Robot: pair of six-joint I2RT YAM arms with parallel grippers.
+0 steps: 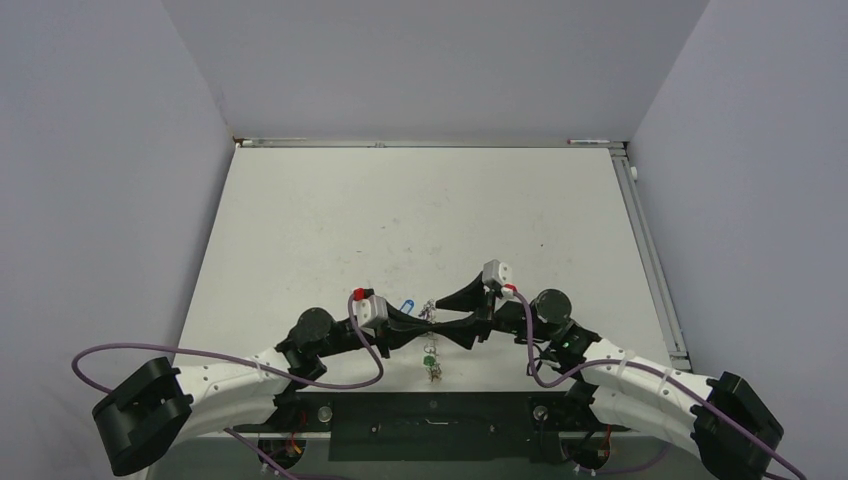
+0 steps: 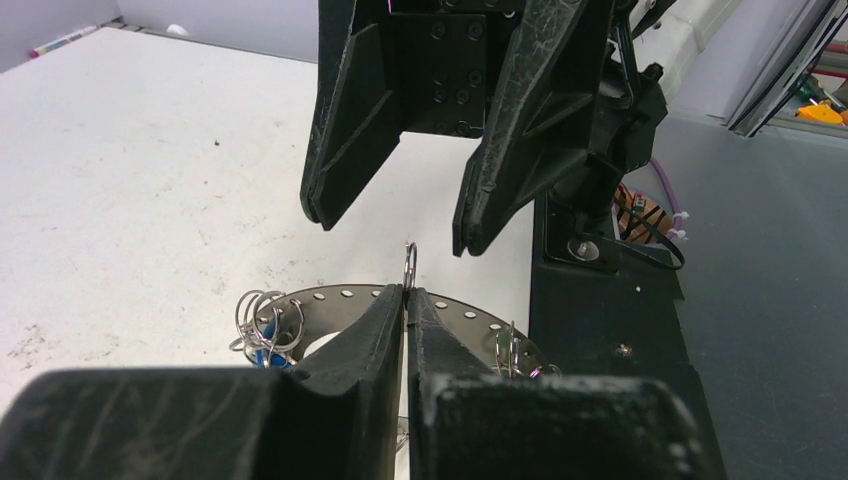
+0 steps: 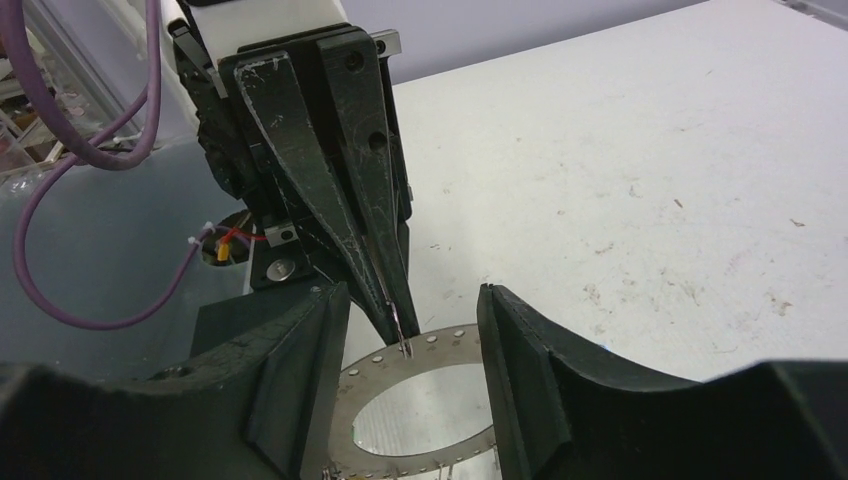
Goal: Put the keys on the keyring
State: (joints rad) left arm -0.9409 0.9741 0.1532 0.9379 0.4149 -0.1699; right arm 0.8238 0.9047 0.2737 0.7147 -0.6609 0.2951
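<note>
Grey and flat, the keyring (image 3: 440, 342) is upright above the white table (image 1: 400, 220), near its front edge. A small wire loop (image 2: 409, 262) is pinched tight just above it by the left gripper (image 2: 405, 292). The right gripper (image 3: 412, 300) is spread wide over the keyring. Keys (image 2: 255, 315) with a blue tag (image 2: 266, 350) are bunched at its rim.
</note>
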